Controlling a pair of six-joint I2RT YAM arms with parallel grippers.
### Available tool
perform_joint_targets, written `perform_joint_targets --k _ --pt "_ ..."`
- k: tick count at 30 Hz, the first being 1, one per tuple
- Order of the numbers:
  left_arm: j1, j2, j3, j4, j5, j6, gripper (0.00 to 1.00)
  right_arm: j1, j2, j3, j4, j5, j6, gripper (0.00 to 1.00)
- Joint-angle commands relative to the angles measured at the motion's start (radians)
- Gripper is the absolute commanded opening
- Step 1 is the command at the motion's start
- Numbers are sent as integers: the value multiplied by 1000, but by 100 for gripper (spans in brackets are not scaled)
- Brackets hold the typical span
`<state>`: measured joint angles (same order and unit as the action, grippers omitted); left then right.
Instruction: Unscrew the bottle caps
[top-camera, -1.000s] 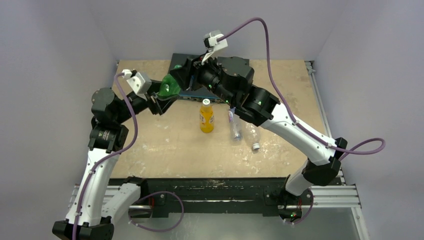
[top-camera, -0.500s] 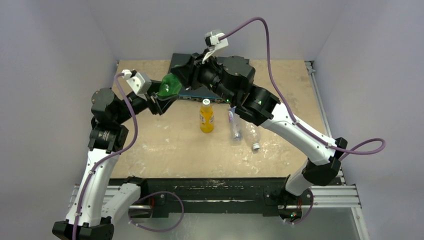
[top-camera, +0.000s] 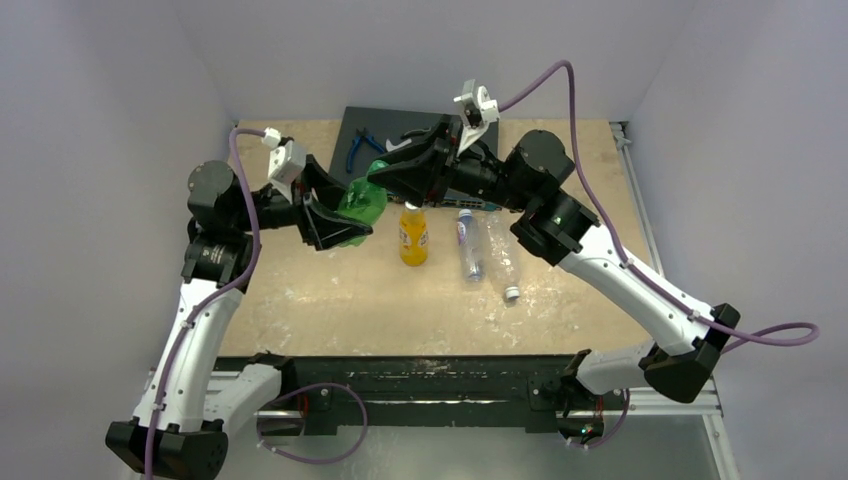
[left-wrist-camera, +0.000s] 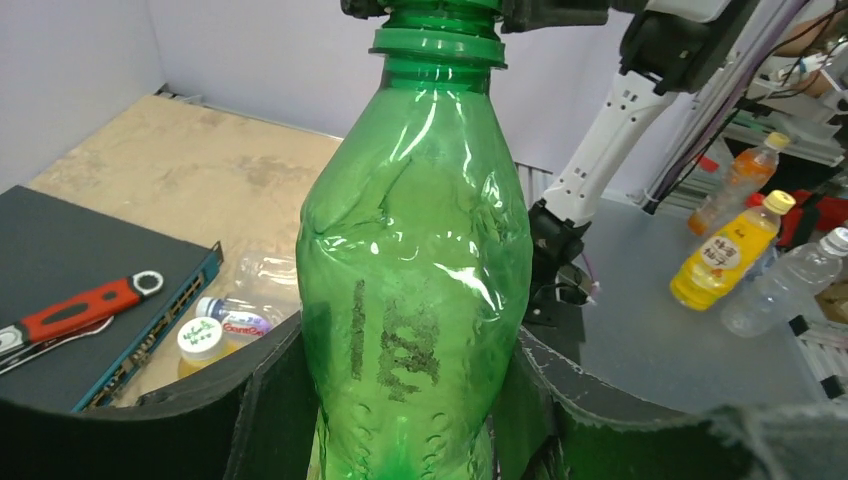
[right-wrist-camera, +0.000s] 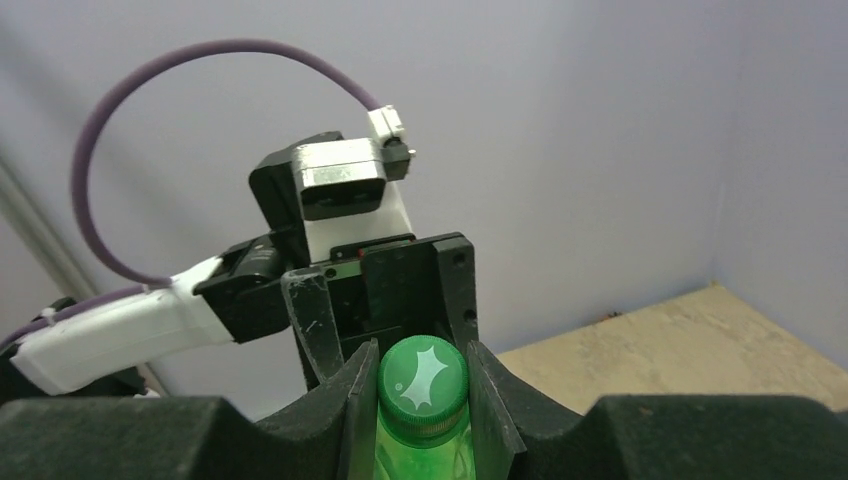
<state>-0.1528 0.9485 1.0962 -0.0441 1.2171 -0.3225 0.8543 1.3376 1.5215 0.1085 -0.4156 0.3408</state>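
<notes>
My left gripper (top-camera: 335, 222) is shut on the body of the green bottle (top-camera: 364, 203), holding it off the table. In the left wrist view the dented green bottle (left-wrist-camera: 415, 270) fills the space between my left gripper's (left-wrist-camera: 405, 405) black fingers. My right gripper (top-camera: 388, 181) meets the bottle's neck from the right. In the right wrist view my right gripper (right-wrist-camera: 422, 388) is shut on the dark green cap (right-wrist-camera: 422, 374), a pad pressed on each side. On the table are the orange-yellow bottle (top-camera: 413, 238), the blue-labelled clear bottle (top-camera: 468, 248) and the larger clear bottle (top-camera: 503, 265), each capped.
A dark flat box (top-camera: 385, 125) lies at the back of the table with blue pliers (top-camera: 359, 150) on it; a red-handled tool (left-wrist-camera: 82, 306) rests on the same dark flat box (left-wrist-camera: 60, 250). Grey walls close in the back and sides. More bottles (left-wrist-camera: 725, 250) lie beyond the table.
Both arms carried the green bottle forward and to the right, off the dark box. The right arm swung its elbow outward, and its gripper closed on the green cap.
</notes>
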Motion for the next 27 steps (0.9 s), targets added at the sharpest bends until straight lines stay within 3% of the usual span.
perform_joint_targets --k 1,3,4,6,7,8,12,17,27 --pt "2 -24 41 74 90 -90 0 -4 -17 0 178 -146 25 21" --pt "2 -24 45 74 85 -82 0 -4 -8 4 168 -94 19 28" --pt "2 -25 47 68 80 -71 0 -4 -3 12 151 -49 13 39" --pt "2 -26 54 17 55 -15 0 0 7 46 80 89 -9 50" --pt "1 -27 60 -22 34 31 0 6 10 66 30 159 -22 64" --pt "2 -29 62 -63 9 75 0 15 11 79 2 243 -30 71" --pt "2 -39 44 -94 -168 192 0 121 32 155 -92 540 -87 80" --pt "2 -75 -22 -33 -397 284 0 212 176 359 -307 798 -25 77" --pt "2 -105 -46 -44 -463 347 0 216 202 361 -267 805 35 61"
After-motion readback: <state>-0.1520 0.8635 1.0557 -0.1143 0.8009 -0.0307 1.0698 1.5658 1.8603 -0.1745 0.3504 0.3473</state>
